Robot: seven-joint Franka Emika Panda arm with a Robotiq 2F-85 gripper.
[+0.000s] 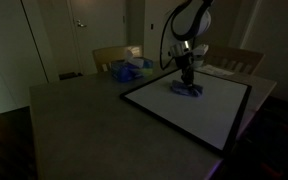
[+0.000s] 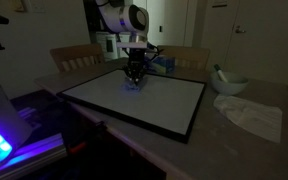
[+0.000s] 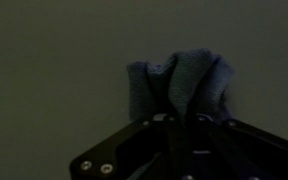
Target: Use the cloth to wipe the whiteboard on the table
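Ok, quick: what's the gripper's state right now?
gripper: closed, holding the cloth, which rests on the whiteboard.

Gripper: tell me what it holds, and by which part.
The gripper is shut on the cloth, pinching a bunched fold; the rest lies on the whiteboard.

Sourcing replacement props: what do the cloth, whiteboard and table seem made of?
Cloth: soft blue-purple fabric, matte, bunched in folds. Whiteboard: smooth white panel, likely laminate, thin black frame. Table: matte grey-brown top, possibly wood or laminate; dim light leaves it open.
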